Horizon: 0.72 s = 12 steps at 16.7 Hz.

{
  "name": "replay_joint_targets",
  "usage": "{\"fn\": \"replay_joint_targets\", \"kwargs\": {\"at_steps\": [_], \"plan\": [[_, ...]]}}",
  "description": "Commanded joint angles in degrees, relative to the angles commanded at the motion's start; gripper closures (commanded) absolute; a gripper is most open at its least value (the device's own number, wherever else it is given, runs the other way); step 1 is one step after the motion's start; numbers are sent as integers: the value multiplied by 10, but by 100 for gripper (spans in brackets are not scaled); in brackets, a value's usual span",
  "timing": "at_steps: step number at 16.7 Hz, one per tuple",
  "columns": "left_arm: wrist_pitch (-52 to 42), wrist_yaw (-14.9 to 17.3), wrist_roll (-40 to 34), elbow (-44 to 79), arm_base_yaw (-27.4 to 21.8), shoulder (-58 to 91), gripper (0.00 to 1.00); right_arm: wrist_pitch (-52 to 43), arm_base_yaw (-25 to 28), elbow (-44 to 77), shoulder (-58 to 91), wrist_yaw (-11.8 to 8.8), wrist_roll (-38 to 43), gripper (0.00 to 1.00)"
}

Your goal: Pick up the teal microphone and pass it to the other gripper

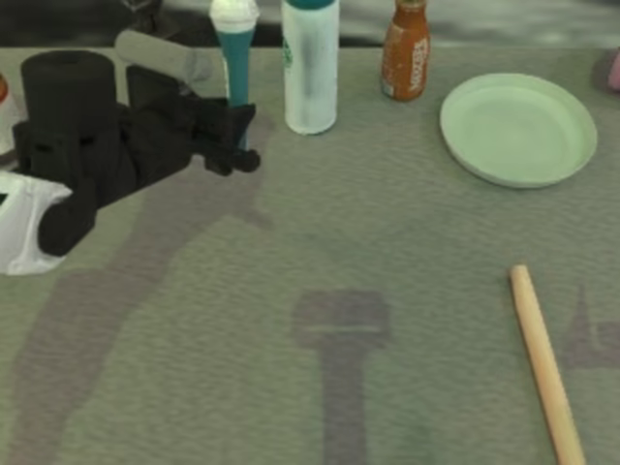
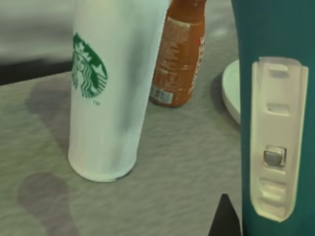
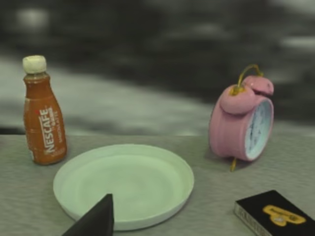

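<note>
1. Teal microphone (image 1: 235, 50) far-left on the table, upright, long axis vertical, whitish head up, beside white bottle (image 1: 310, 63).
2. Left gripper (image 1: 235, 145) at its handle; can't tell its grip.
3. Right gripper out of the top view.

A rendered simulation tabletop: a flat grey-green table (image 1: 320, 281) carries unrelated props, namely a pink alarm clock (image 3: 241, 123), coffee bottle (image 1: 406, 48) and plate (image 1: 518, 131).
</note>
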Motion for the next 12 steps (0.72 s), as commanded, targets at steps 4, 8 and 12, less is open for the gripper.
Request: {"fn": "replay_joint_targets", "kwargs": {"at_steps": [4,8,12], "plan": [[131,53,33,-39,7,-52,100,0,0,0,0,0,0,0],[168,70,44,-51,9,-71,100,0,0,0,0,0,0,0],[167,67,44,-48,5,-70,100,0,0,0,0,0,0,0]]}}
